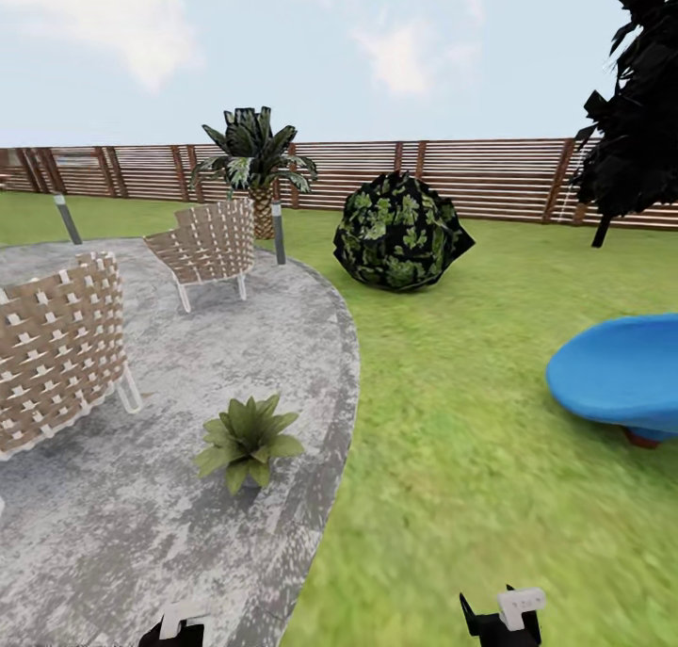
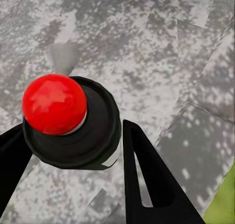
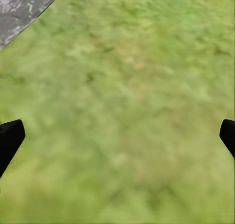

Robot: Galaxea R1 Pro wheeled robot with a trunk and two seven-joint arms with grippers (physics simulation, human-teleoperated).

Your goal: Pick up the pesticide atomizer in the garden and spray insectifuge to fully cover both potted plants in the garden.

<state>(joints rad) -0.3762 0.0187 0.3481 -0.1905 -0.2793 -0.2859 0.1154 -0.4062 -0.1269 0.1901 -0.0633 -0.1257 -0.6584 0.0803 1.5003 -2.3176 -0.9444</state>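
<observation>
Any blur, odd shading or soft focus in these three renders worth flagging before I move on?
Head view: lawn near the bottom edge smears softly, the tree at the right renders almost black, and the potted plant stays crisp. Left wrist view: the pesticide atomizer between the jaws looks sharp, with a soft grey shadow on the paving. Right wrist view: grass is uniformly blurry.

A garden: lawn (image 1: 490,421), wooden fence (image 1: 471,171), woven chairs (image 1: 209,244).

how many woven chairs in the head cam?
2. One woven chair at the left edge of the paved circle, partly cut off; another woven chair farther back, near the palm. More may sit out of frame.
</observation>
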